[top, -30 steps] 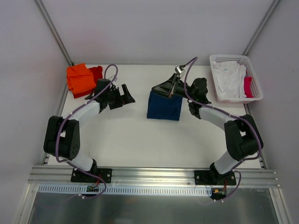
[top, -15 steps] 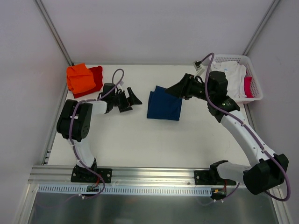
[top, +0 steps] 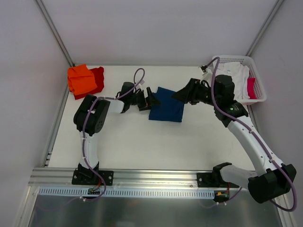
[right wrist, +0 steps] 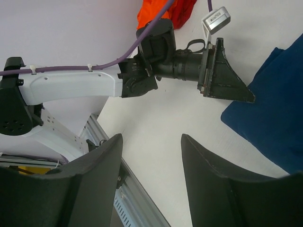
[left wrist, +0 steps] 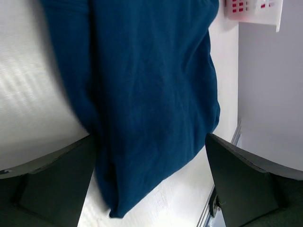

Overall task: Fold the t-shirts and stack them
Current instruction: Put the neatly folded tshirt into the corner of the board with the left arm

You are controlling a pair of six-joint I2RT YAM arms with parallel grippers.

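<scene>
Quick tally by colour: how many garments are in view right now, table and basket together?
Navy blue t-shirt: 1
Orange t-shirt: 1
Red t-shirt: 1
White garment, in the basket: 1
Pink-red garment, in the basket: 1
Total: 5

The left hand (top: pixel 150 99), fingers spread wide, meets the folded navy blue cloth t-shirt (top: pixel 166 110) straight ahead, the shirt's left edge lying between the fingers, while the white desk (top: pixel 142 137) towards the arm bases lies bare. The right hand (top: pixel 181 95), fingers apart with nothing between them, faces the left hand across that shirt, with the white plastic lattice basket (top: pixel 233 56) close behind it. Folded orange and red t-shirts (top: pixel 84 80) lie well behind the left hand.
</scene>
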